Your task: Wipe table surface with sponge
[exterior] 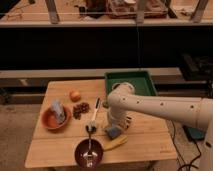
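The gripper (116,126) was a little above the table (147,142), right of centre and toward the front edge. It was on the end of 1 white arm (165,106) that reached in from the right. It was right at the sponge (113,133), a small grey-blue block lying flat on the wood. Whether the gripper was clamped on the sponge, only resting on it or clear of it could not be told.

Just in front of the sponge lay a banana (115,144), slanting toward the front edge; whether the 2 touched could not be told. Left of the banana, a dark bowl (78,152) stood at the front edge with 1 metal utensil (89,149) in it. A white-handled tool (94,112) lay just left of the gripper, with its dark end toward the front.

Further left was a cluster of dark grapes (80,109), with an orange (75,95) behind them. An orange bowl (45,120) stood near the left edge and held a pale blue-grey thing (58,112) that could not be identified.

A green tray (131,80) sat at the back edge behind the arm, and the arm's elbow covered its front rim.
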Controlling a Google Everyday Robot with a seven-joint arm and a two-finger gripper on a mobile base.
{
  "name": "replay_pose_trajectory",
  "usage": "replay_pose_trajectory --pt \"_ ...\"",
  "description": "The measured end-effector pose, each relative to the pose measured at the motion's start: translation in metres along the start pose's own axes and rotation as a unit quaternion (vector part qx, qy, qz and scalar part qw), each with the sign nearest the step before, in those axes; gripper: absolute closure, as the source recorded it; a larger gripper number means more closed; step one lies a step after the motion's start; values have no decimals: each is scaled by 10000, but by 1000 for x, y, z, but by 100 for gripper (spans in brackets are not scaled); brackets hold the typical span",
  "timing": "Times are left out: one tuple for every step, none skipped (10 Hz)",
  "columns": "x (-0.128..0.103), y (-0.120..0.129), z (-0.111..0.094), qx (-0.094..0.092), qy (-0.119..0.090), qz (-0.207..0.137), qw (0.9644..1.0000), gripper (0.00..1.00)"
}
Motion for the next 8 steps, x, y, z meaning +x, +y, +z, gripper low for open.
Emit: replay_pose_trajectory --pt "1 0 4 20 -18 0 10000 28" --pt "2 2 9 33 -36 3 10000 28" --pt "4 3 15 45 -66 6 10000 28" --pt "6 1 19 51 -88 -11 9999 28" --pt "8 -1 23 57 -108 -35 9999 28" --pt "10 0 26 53 -124 -48 9999 28" --pt "13 0 28 45 -128 -75 9999 28" --pt "16 0 31 35 -137 -127 9998 28"
